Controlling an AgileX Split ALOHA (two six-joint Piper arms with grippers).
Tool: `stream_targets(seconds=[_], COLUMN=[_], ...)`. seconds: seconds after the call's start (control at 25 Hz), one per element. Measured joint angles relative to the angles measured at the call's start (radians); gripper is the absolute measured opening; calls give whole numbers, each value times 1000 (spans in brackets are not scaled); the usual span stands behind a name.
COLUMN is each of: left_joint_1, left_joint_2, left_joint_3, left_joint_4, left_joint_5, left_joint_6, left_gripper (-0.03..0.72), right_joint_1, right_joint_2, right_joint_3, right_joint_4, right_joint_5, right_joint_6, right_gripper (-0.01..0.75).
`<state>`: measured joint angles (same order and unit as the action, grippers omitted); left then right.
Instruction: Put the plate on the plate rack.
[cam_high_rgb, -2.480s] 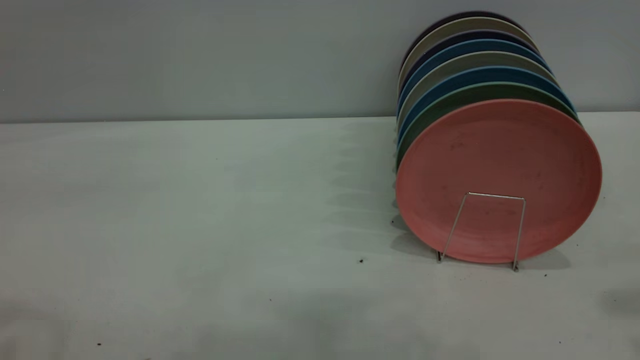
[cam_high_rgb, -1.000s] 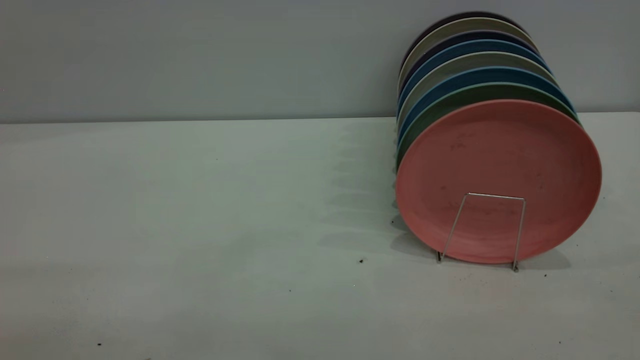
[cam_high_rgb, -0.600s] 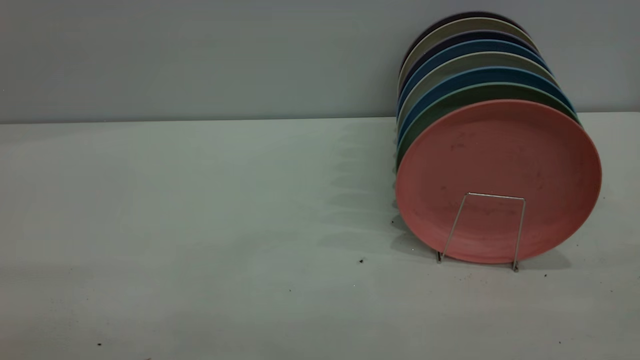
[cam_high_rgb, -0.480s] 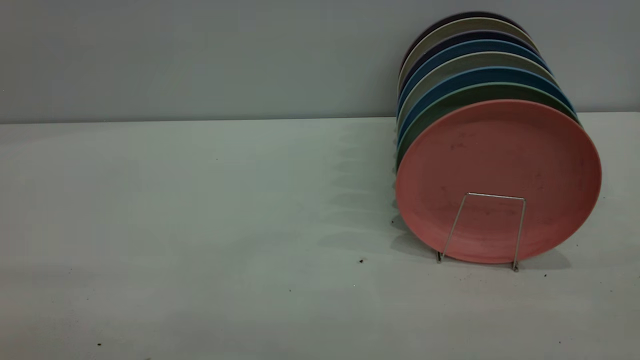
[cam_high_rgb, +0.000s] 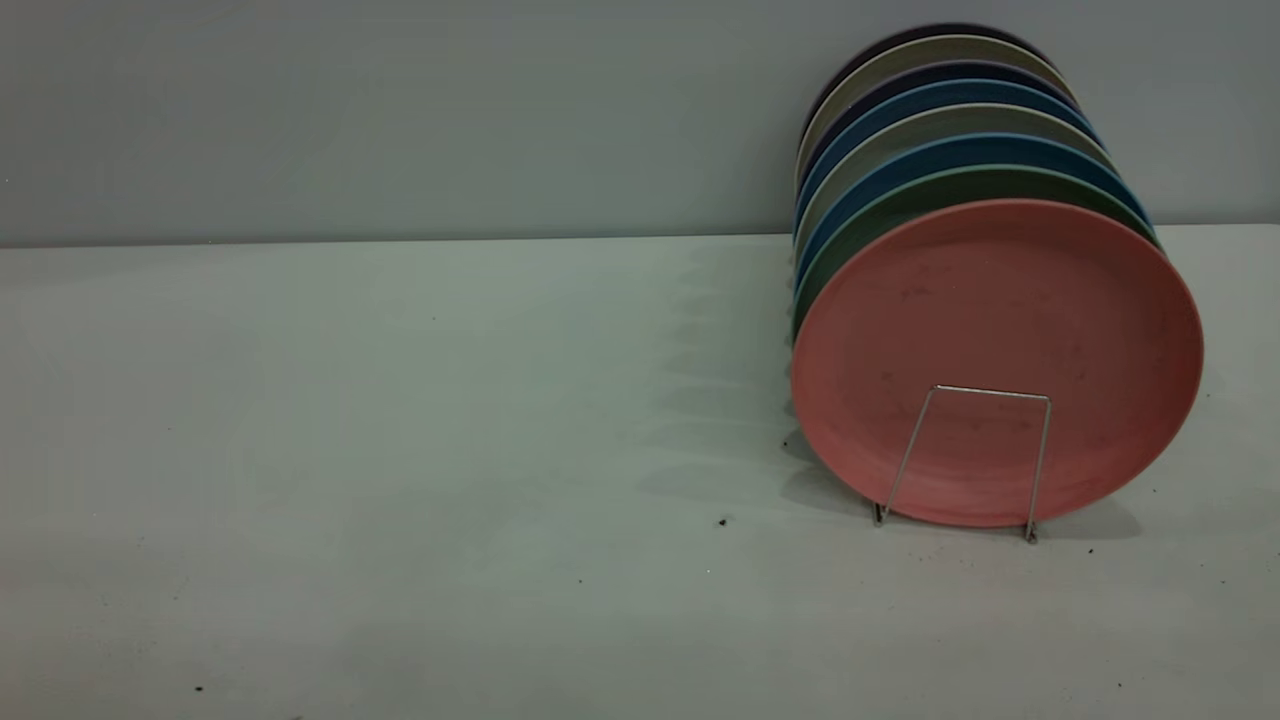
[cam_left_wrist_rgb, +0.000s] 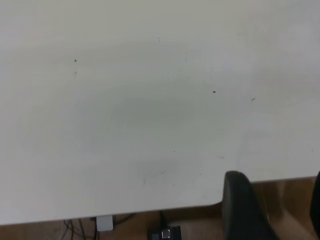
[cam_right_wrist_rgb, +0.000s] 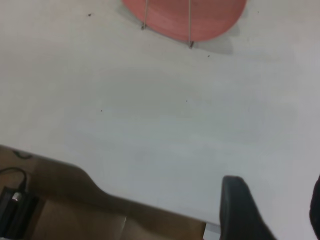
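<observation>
The salmon-pink plate (cam_high_rgb: 1000, 300) stands upright at the front of a row of plates on the plate rack, whose front wire loop (cam_high_rgb: 990, 392) crosses its lower face. The pink plate (cam_right_wrist_rgb: 167, 15) and rack wires (cam_right_wrist_rgb: 189, 22) also show far off in the right wrist view. Neither gripper shows in the exterior view. My left gripper (cam_left_wrist_rgb: 277, 210) is open and empty, above the table's near edge. My right gripper (cam_right_wrist_rgb: 275, 210) is open and empty, over the table well short of the rack.
Behind the pink plate stand a green plate (cam_high_rgb: 900, 205) and several blue, beige and dark plates (cam_high_rgb: 930, 100), all on the rack at the table's right. The white table (cam_high_rgb: 400, 450) runs left. A grey wall stands behind. Cables lie below the table edge (cam_left_wrist_rgb: 165, 232).
The plates and rack have not moved. Faint shadows on the table's front and right edge in the exterior view have faded away.
</observation>
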<state>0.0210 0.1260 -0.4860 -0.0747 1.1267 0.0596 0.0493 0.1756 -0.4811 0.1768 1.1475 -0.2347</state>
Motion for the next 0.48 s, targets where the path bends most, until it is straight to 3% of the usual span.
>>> stream_targets(seconds=[0.48], left_joint_1=[-7], left_joint_2=[-129], left_joint_3=[0], left_joint_4=[1], left_joint_5=[3], left_joint_6=[-1], left_gripper=[370], right_joint_1=[0], right_joint_2=[-171], right_joint_3=[0], right_joint_4=[1], right_joint_5=[1], right_joint_6=[1], right_gripper=[357])
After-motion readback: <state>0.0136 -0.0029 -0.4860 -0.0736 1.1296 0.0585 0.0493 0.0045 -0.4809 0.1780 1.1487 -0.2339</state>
